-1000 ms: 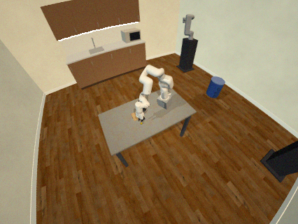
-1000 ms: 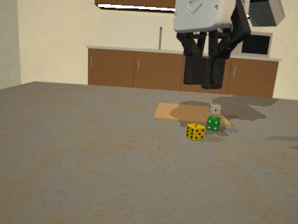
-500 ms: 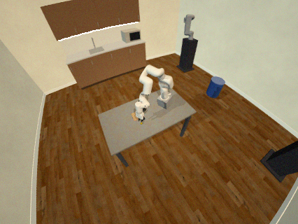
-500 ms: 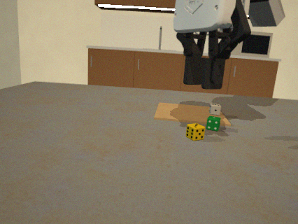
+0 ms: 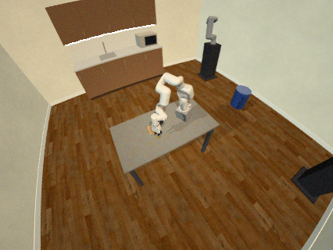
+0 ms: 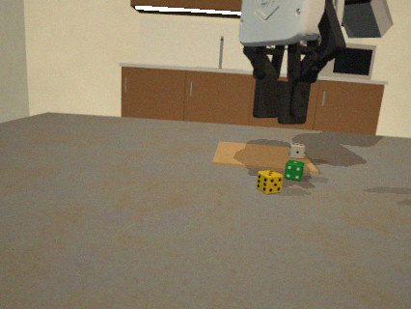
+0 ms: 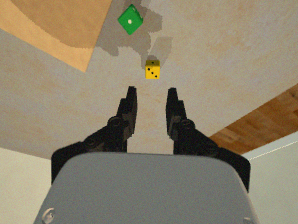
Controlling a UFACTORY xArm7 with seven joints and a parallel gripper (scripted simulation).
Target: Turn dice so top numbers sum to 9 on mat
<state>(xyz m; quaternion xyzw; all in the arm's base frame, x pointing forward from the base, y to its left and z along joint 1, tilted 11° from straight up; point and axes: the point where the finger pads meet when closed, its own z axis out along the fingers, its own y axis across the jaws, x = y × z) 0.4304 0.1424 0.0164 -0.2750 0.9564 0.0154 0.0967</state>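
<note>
A tan mat (image 6: 241,154) (image 7: 55,25) (image 5: 149,129) lies flat on the grey table (image 6: 96,203) (image 5: 133,148). A white die (image 6: 297,150) sits on the mat near its right end. A green die (image 6: 294,170) (image 7: 130,20) rests on the table just off the mat's front right corner, one pip up. A yellow die (image 6: 269,182) (image 7: 153,71) lies on the table a little further from the mat, three pips up. My gripper (image 6: 281,115) (image 7: 151,97) (image 5: 158,132) hangs well above the dice, fingers partly closed with a gap, nothing between them. In the wrist view the yellow die lies just ahead of the fingertips.
The table edge and wooden floor (image 7: 250,125) show well away from the yellow die, at the lower right of the wrist view. The arm's base (image 5: 183,113) stands at the table's far side. Kitchen cabinets (image 6: 193,98) line the back wall.
</note>
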